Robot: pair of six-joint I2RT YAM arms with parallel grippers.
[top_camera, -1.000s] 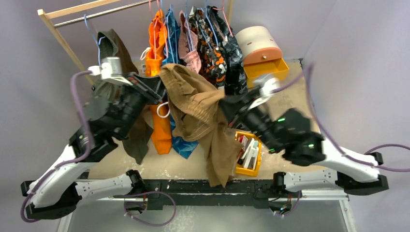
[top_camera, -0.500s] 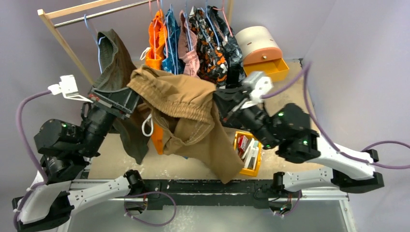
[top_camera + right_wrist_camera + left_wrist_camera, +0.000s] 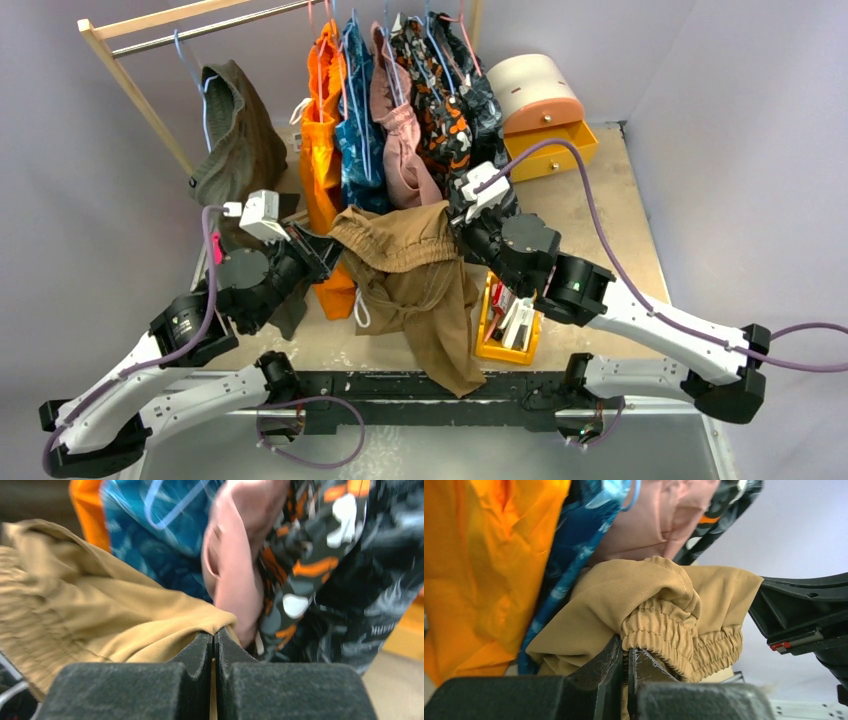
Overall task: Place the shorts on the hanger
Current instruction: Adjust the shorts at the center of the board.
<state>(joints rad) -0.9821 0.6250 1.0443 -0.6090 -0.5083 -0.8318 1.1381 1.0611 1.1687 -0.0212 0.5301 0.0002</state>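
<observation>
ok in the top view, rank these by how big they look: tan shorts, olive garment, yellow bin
1. tan shorts, clearly largest
2. olive garment, though its lower part is hidden
3. yellow bin, smallest, though partly covered

No readable text (all too blurred)

Lilac walls [image 3: 740, 100] surround a wooden clothes rack [image 3: 135, 96].

The left arm [image 3: 150, 350] and right arm [image 3: 650, 315] share 1 build: white lower links, bulky black joint housings and black bases. A purple cable [image 3: 548, 143] runs along each to a white camera box [image 3: 262, 213] at the wrist. The left tool [image 3: 628, 662] and right tool [image 3: 215, 647] have matte black, blocky fingers.
</observation>
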